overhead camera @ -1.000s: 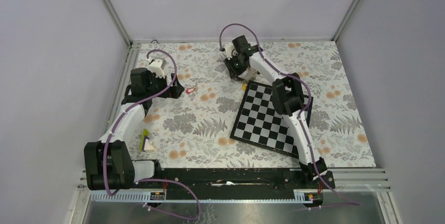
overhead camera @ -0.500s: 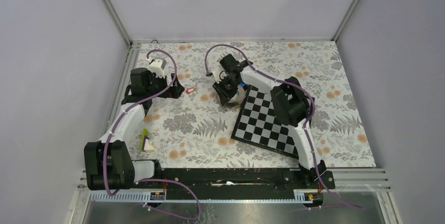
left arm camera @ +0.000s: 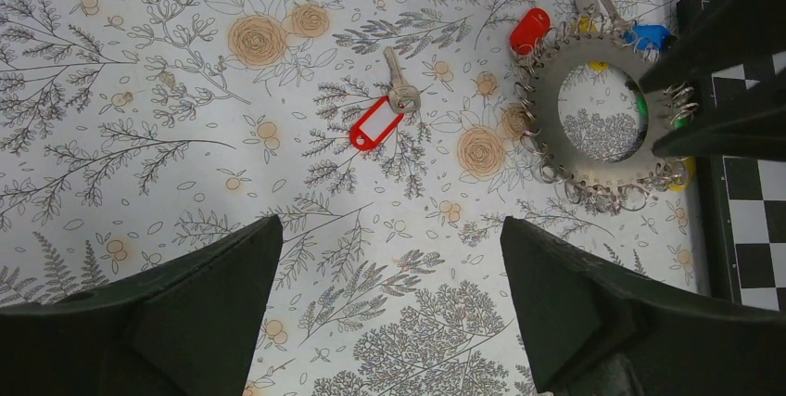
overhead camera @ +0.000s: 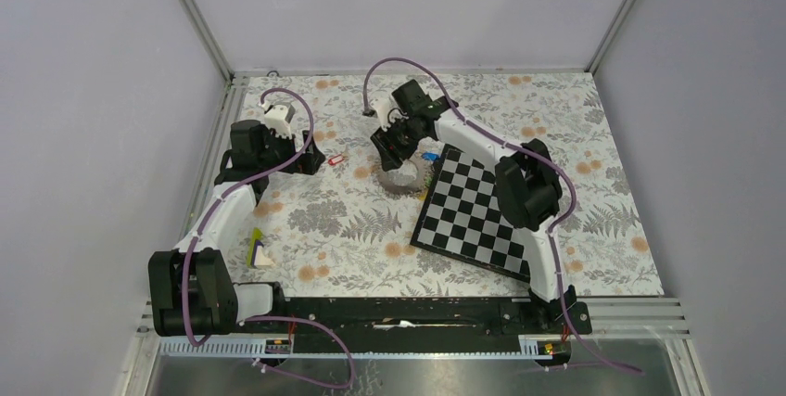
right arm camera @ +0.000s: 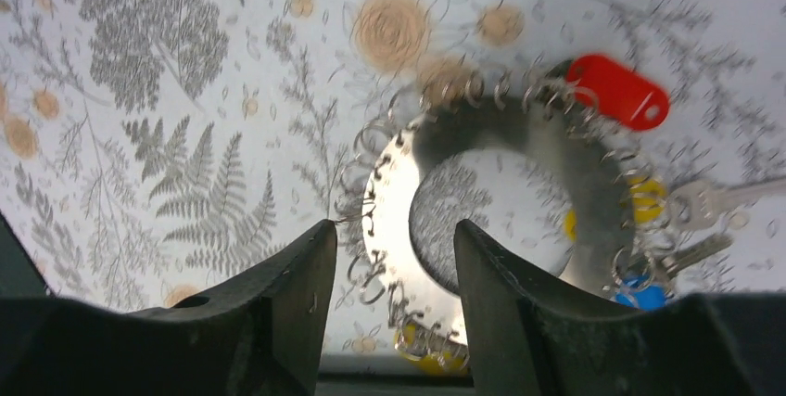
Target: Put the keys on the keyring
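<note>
Large flat dark grey metal keyring (overhead camera: 400, 180) (left arm camera: 549, 122) (right arm camera: 394, 220) is lying flat on the floral tablecloth (overhead camera: 352, 220). It is sitting just off the far left corner of the black-and-white chessboard (overhead camera: 473, 215). Being round, it has no long axis. Small wire loops are crowding its rim.

Keys are hanging off those loops: a red plastic head (left arm camera: 529, 30) (right arm camera: 616, 90), a blue one (left arm camera: 649, 36) (right arm camera: 640, 296), a yellow one (right arm camera: 646, 197) and a bit of green (left arm camera: 641, 104). A bare metal key blade (right arm camera: 718, 199) is sticking outward from the ring.

One loose metal key with a red plastic tag (overhead camera: 335, 160) (left arm camera: 375, 123) is lying on the cloth, left of the keyring and apart from it. Its long axis is running roughly left-right, with the tag at the left end and the blade kinked at an angle.

Right gripper (overhead camera: 397, 157) (right arm camera: 391, 234) is pointing down over the keyring. Its jaws are partly spread, wider than the ring's band, and are clamping nothing. Whether the fingertips are touching the ring cannot be told.

Left gripper (overhead camera: 310, 157) (left arm camera: 389, 229) is hovering over the cloth just left of the tagged key, spread fully wide and holding nothing.
</note>
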{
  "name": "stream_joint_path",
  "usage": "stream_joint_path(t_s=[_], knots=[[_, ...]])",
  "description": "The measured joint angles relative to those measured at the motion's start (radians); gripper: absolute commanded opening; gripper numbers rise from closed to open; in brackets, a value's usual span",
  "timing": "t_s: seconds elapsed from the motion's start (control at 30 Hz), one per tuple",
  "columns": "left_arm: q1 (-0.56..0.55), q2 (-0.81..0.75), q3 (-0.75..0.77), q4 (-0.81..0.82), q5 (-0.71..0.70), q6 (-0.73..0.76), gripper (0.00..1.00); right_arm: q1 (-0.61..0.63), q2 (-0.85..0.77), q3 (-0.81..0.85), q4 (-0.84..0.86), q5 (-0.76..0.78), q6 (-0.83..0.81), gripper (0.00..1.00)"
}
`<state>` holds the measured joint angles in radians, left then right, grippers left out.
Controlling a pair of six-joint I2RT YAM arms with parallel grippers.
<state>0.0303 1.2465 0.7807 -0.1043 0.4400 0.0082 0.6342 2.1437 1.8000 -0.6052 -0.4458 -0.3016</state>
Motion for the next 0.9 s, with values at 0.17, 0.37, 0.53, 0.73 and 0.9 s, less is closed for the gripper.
stream_joint_path(t_s=[0.17, 0.37, 0.53, 0.73, 0.9], knots=[[0.0, 0.0, 0.0, -0.001, -0.003, 0.003, 0.99, 0.006, 0.086, 0.1, 0.036, 0.019, 0.015, 0.52], [0.0, 0.0, 0.0, -0.006, -0.008, 0.007, 0.99, 0.025, 0.196, 0.169, 0.042, 0.068, 0.036, 0.45], [0.0, 0.0, 0.0, -0.007, -0.011, 0.014, 0.99, 0.039, 0.249, 0.205, 0.043, 0.098, 0.049, 0.43], [0.0, 0.0, 0.0, -0.008, -0.011, 0.018, 0.99, 0.043, 0.274, 0.248, 0.046, 0.123, 0.052, 0.41], [0.0, 0.0, 0.0, -0.007, -0.011, 0.018, 0.99, 0.046, 0.288, 0.272, 0.048, 0.14, 0.053, 0.37]])
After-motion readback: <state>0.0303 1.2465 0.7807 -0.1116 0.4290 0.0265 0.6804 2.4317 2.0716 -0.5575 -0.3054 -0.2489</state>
